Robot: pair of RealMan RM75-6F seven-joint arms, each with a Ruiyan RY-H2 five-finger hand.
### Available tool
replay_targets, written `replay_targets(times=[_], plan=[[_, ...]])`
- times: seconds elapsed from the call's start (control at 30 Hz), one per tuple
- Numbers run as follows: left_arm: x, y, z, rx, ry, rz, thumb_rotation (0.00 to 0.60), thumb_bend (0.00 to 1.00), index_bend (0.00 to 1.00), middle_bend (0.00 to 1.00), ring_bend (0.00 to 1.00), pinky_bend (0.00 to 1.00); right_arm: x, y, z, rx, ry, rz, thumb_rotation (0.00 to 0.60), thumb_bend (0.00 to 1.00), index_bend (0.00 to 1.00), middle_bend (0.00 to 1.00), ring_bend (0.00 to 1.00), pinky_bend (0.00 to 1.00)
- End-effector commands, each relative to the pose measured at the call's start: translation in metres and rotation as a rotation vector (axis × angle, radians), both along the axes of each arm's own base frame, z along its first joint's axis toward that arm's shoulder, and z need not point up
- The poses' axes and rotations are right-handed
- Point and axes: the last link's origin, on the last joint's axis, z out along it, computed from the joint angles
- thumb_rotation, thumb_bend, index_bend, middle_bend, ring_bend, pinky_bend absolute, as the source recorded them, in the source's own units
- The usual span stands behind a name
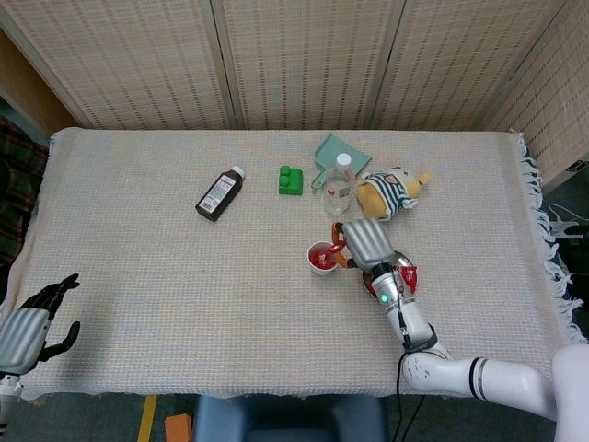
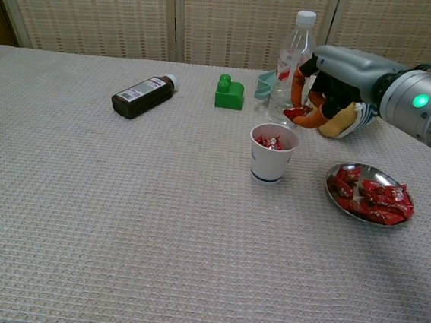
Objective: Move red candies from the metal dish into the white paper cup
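White paper cup and metal dish hold red candies

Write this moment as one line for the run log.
right hand: holds red candy above white paper cup | left hand: idle, open | metal dish: candies remain

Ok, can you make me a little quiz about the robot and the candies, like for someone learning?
1. True or false: the white paper cup already has red candies inside.
2. What is the right hand holding in its fingers? A) the green block B) a red candy C) the brown bottle
3. Fill in: the rest of the candies lie in the ____ dish, to the right of the cup in the chest view.

Key
1. True.
2. B, a red candy, held above and just behind the cup.
3. Metal.
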Motion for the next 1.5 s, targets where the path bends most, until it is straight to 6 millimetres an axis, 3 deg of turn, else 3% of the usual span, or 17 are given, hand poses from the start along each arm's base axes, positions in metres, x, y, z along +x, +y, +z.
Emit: replay_targets(times=[0.03,0.23,0.43,0.67,0.87,1.1,1.5], plan=[[-0.001,0.000,0.001,0.003,0.000,0.002,0.600,0.47,0.02,0.16,0.14,0.27,0.005,-0.002,-0.016,0.031,0.027,0.007,0.600,0.33,0.57,0.88,0.82,1.00],[-0.002,0.000,0.003,0.009,-0.003,0.007,0.600,0.46,0.02,0.16,0.14,0.28,0.002,-0.001,-0.031,0.062,0.049,0.002,0.600,0.33,0.29,0.88,0.82,1.00],[-0.002,-0.001,0.003,0.010,-0.004,0.007,0.600,0.46,0.02,0.16,0.14,0.28,-0.018,0.004,-0.011,0.025,0.057,-0.014,0.600,0.33,0.17,0.88,0.81,1.00],[0.000,-0.002,0.001,0.005,0.003,-0.001,0.600,0.46,0.02,0.16,0.14,0.28,-0.068,0.021,0.021,-0.016,0.119,-0.080,0.600,0.33,0.28,0.88,0.81,1.00],[0.002,-0.001,-0.003,-0.005,0.009,-0.006,0.600,0.46,0.02,0.16,0.14,0.28,-0.104,0.030,0.019,0.025,0.202,-0.148,0.600,0.32,0.31,0.88,0.81,1.00],[0.001,0.000,-0.003,-0.006,0.014,0.000,0.600,0.46,0.02,0.16,0.14,0.28,-0.120,0.031,0.007,0.035,0.229,-0.161,0.600,0.31,0.40,0.88,0.81,1.00],[0.000,0.001,-0.003,-0.006,0.014,0.006,0.600,0.47,0.02,0.16,0.14,0.28,-0.121,0.022,-0.010,0.044,0.220,-0.154,0.600,0.32,0.39,0.88,0.81,1.00]])
